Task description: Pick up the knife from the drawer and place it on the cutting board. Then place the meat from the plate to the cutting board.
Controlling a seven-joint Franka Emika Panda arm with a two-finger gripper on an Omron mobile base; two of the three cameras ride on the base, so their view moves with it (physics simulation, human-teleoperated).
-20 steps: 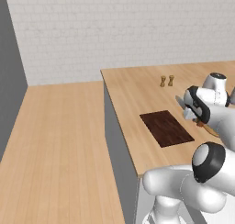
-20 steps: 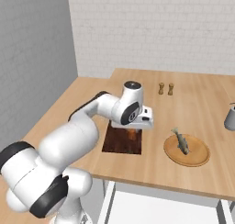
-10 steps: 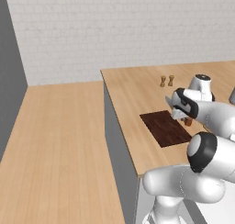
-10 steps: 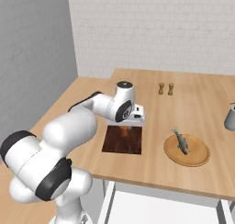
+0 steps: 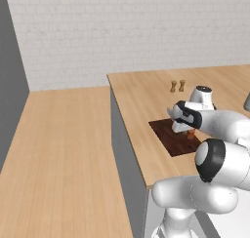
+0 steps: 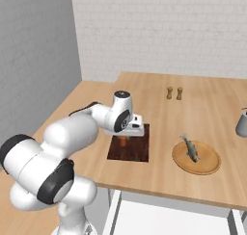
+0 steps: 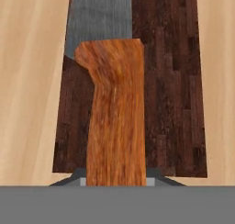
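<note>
— Holding anything on your end?

— Yes. My two-finger gripper (image 7: 115, 182) is closed on the orange-brown handle of the small grey-bladed knife (image 7: 114, 122); in the hand view the fingertips (image 7: 79, 181) sit tight against both sides of the handle, with the blade running away from me.

— Where is it over the counter?

— Directly above the flat dark brown rectangular cutting board (image 6: 131, 151). From the right base view the gripper (image 6: 126, 138) hangs low over the board's far end, the handle poking down beneath it. I can't tell whether the knife touches the board.

— And the meat?

— The small greyish lump of meat (image 6: 190, 147) lies on the round tan wooden plate (image 6: 206, 165), to the right of the board and apart from it. Two small brown shakers (image 6: 174, 93) stand farther back on the light wood counter (image 6: 212, 104). A grey pot (image 6: 241, 124) sits at the right edge.

— Left base view agree?

— It does: gripper (image 5: 183, 129) over the board (image 5: 168, 136).
</note>
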